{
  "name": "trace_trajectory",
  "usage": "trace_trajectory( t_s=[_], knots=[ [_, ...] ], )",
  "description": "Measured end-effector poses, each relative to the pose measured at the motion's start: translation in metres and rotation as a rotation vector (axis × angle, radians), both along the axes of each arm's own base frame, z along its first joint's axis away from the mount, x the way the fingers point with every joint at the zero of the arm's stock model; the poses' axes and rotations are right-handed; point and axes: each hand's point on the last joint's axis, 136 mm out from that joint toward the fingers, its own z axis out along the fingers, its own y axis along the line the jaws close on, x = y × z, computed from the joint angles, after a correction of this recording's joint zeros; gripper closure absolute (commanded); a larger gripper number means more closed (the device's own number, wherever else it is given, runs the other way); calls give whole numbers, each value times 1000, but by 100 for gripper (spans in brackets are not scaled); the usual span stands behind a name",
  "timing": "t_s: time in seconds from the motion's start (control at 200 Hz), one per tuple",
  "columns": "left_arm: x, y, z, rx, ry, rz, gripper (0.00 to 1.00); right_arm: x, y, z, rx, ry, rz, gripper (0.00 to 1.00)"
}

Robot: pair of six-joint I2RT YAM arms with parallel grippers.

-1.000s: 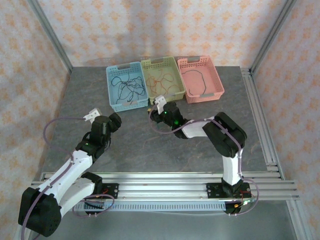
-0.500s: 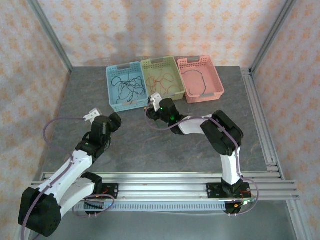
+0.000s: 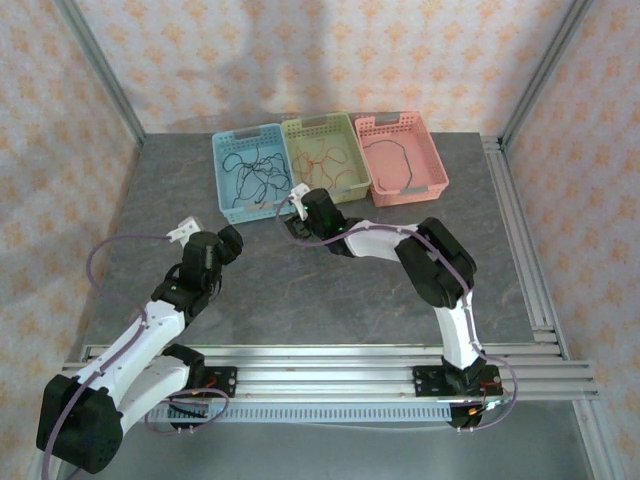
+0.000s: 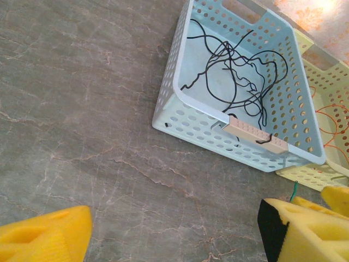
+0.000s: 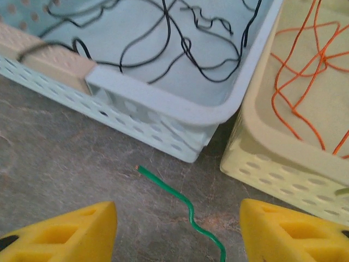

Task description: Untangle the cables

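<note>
Black cables (image 4: pixel 240 71) lie loose in the blue basket (image 3: pixel 226 180). Red-orange cables (image 5: pixel 305 71) lie in the yellow-green basket (image 3: pixel 352 140), and one black cable (image 3: pixel 395 160) lies in the pink basket (image 3: pixel 436 165). A green cable (image 5: pixel 166 188) squiggles on the table just in front of the blue and yellow-green baskets. My right gripper (image 5: pixel 180 232) is open and straddles it, with neither finger touching it. My left gripper (image 4: pixel 172 234) hangs open over bare table in front of the blue basket's near left corner, holding nothing.
The three baskets stand side by side at the back of the grey stone table (image 3: pixel 300 290). The blue basket's near wall (image 5: pixel 142 109) and the yellow-green basket's corner (image 5: pixel 262 158) rise close ahead of my right fingers. Metal frame posts and patterned walls ring the table.
My right gripper has moved left and toward the baskets, to the gap between the blue and yellow-green ones, and its jaws have widened a little. The left arm has stayed still.
</note>
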Motion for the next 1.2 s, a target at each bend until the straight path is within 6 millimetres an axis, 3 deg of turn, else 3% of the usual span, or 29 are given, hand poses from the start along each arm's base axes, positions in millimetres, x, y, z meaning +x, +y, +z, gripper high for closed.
trace_trajectory(
  t_s=[0.155, 0.255, 0.45, 0.616, 0.776, 0.911, 1.201],
  knots=[
    [0, 0, 0, 0, 0, 0, 19, 7, -4, -13, -79, 11, -26, 39],
    [0, 0, 0, 0, 0, 0, 19, 14, -3, -19, -116, 7, -35, 44],
    [0, 0, -2, 2, 5, 0, 19, 23, -1, -31, -174, 14, -42, 70],
    [1, 0, -2, 2, 6, 0, 19, 22, -3, -34, -185, 18, -37, 99],
    [1, 0, -2, 2, 6, 0, 19, 9, -14, -38, -177, 12, -37, 100],
    [1, 0, -2, 2, 6, 0, 19, -7, -28, -16, -150, -13, -37, 100],
    [1, 0, -2, 2, 5, 0, 19, -10, -45, 95, 17, -187, -73, 100]
  ],
)
